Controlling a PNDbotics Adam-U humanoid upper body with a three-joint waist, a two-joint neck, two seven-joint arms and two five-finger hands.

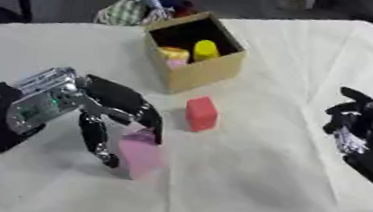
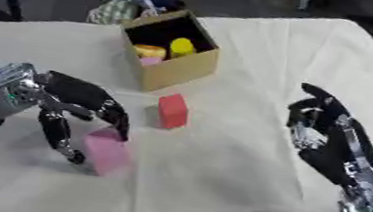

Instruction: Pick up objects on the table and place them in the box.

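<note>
Left hand (image 1: 105, 114) sits at the left of the table (image 1: 302, 50), fingers arched down and spread, thumb on the near-left side and fingertips on the far-right side of the pink block (image 1: 141, 153); it brackets the block, contact at the fingertips looks likely but hard to confirm, so not clearly pinched yet. Pink block lies directly under and slightly right of that hand, on the cloth, long axis running roughly toward the near edge, tilted a little. Judgement: this is the grasp step on the pink block, and the closing line thumb-to-fingers crosses the block's short side, which suits it. Just right and farther away stands the red block (image 1: 201, 113), upright, apart from the pink one and near the left fingertips; a sloppy close could nudge it. Beyond it, toward the far side, the cardboard box (image 1: 208, 69) is open-topped, with a yellow item (image 1: 205, 50) and an orange-and-pink item (image 1: 174, 55) already inside. From the pink block the box lies up and to the right, past the red block, so the carry should clear that. Right hand (image 2: 327, 139) is at the right side, well apart from both blocks, fingers loosely curled, holding nothing, idle. Left hand is plainly nearer both blocks.
</note>
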